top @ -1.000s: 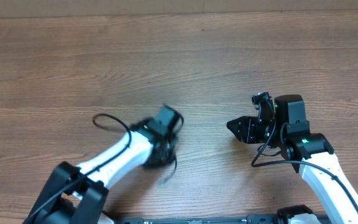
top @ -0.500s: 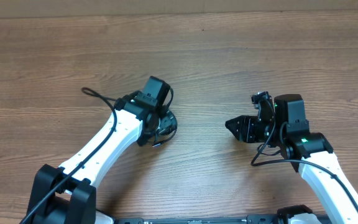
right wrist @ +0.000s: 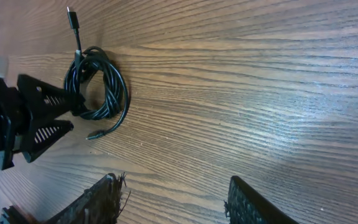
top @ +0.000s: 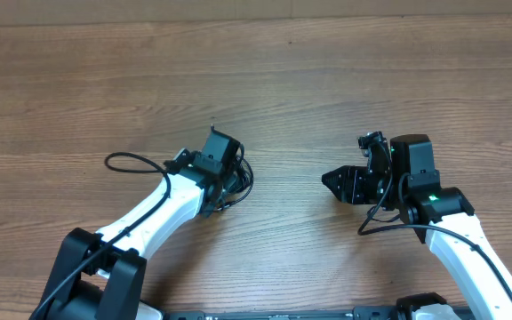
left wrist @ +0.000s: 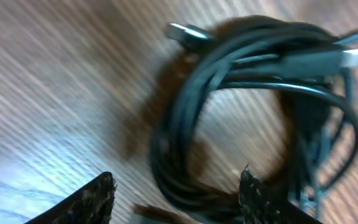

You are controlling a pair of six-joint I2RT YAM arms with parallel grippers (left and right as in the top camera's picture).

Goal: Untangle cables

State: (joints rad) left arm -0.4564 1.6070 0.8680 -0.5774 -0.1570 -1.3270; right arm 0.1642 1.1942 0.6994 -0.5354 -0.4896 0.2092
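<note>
The cables (right wrist: 99, 87) are lying on the wooden table (top: 372, 80) as one small round bundle of thin black loops, a little left of the middle. The left gripper (left wrist: 178, 190) is hovering right at the bundle. Its fingers (left wrist: 98, 196) are standing apart, and in the left wrist view part of the loop is running across the gap between them. I cannot tell whether a finger is touching the wire.

That view is blurry, so the strands are blending into each other and are hard to count. One silvery plug tip (left wrist: 185, 31) is showing at the top of the bundle. A second one is sitting at the right edge, partly cut off.

From above, the left arm (top: 163, 209) is covering most of the bundle, with only a few loops peeking out beside the wrist.

The right wrist view is showing the whole bundle clearly. One long end with a plug is sticking straight out from it, and a short end is poking out on the other side. The left gripper's two black fingers are at the bundle's edge, spread open.

The right gripper (right wrist: 174, 198) is waiting well apart from the bundle, off to the right. Its fingers are spread wide with bare wood between them. Only their tips are showing in its own view.
</note>
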